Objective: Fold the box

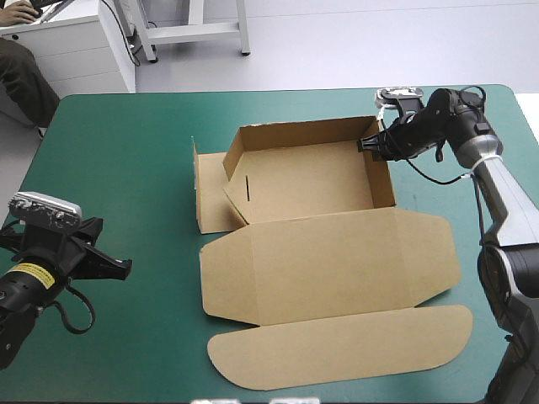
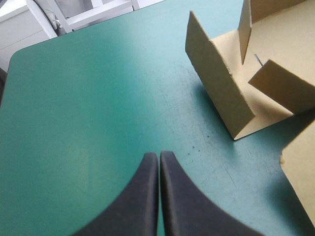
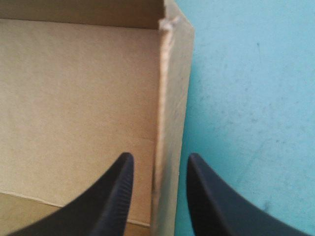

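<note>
Box (image 1: 303, 181) long axis L-R, lid (image 1: 328, 261) nearward; R claw (image 3: 158, 160) wide astride wall (image 3: 170, 98), L claw (image 2: 159, 155) closed.

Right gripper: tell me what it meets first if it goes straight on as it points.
Likely the box's side wall: the right gripper, fingers open, straddles its top edge, one inside the box, one outside. Depth unclear.

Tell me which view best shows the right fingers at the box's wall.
The right wrist view: the right gripper stands open, one finger each side of the box's wall. The high view shows this small; the left wrist view shows only the box's opposite end.
</note>
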`<state>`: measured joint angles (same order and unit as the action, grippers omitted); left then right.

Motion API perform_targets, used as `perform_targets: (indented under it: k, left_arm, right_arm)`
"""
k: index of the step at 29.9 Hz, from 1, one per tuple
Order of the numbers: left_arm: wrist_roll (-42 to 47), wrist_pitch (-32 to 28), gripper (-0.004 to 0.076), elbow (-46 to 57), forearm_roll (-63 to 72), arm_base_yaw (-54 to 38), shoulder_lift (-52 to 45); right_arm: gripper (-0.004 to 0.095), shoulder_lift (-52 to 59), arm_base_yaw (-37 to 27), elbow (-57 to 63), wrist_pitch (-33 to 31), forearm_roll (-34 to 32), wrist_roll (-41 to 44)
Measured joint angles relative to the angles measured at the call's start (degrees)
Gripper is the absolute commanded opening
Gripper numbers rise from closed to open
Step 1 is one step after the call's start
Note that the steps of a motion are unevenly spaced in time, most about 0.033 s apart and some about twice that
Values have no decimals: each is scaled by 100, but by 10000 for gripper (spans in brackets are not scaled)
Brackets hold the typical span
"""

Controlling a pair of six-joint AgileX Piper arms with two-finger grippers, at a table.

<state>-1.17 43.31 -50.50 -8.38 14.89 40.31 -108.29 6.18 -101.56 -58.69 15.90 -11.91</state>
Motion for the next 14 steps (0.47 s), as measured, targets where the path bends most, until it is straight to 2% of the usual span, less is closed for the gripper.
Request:
perform_targets:
  k: [3,10,14]
  left_arm:
    - [0,0,-8,0,0,0,0]
    - [0,0,-8,0,0,0,0]
    - [0,0,-8,0,0,0,0]
  right_arm:
    - [622,-12,0,-331,-145,-13,0]
    - [622,8,0,-1263,-1077,-7,-23]
    - [622,19,0,-1441,-1235,-20,-28]
